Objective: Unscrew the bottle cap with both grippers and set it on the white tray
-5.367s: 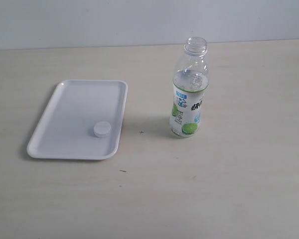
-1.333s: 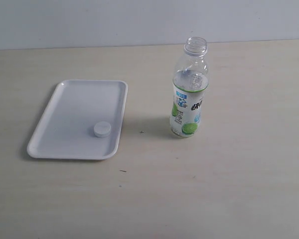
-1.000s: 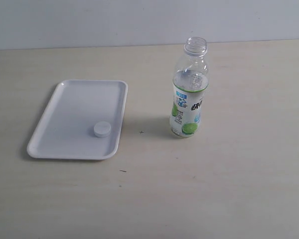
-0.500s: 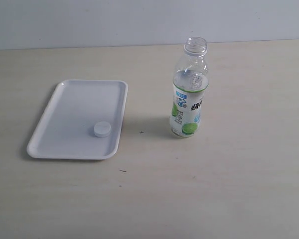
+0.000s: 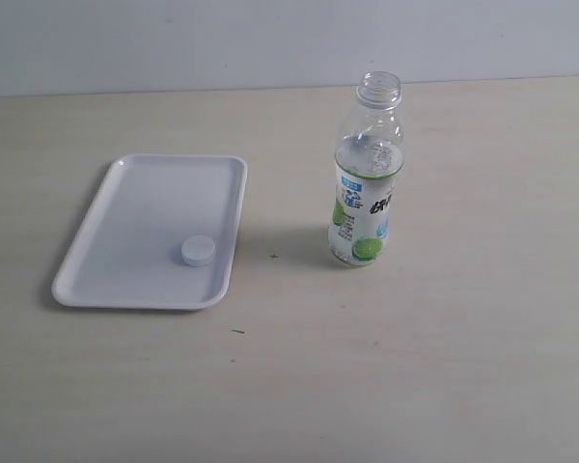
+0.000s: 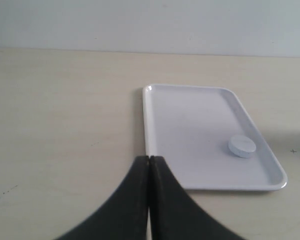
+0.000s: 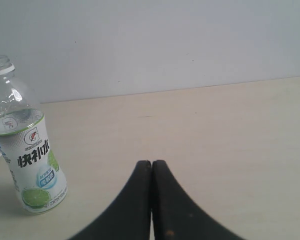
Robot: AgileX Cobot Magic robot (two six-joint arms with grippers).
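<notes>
Uncapped bottle (image 7: 27, 160) standing upright on table (image 7: 215, 130), right end effector (image 7: 151, 167) fingertips pressed together, empty

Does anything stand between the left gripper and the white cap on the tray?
Nothing visible does. Between the black left gripper and the small round white plastic cap lie only bare table and the flat white tray's low rim.

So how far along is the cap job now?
Done: the bottle cap lies flat on the white tray, and the bottle stands upright beside the tray with its neck open. In hand: nothing; the left tool and right tool are both shut and empty. Left: nothing that shows.
</notes>
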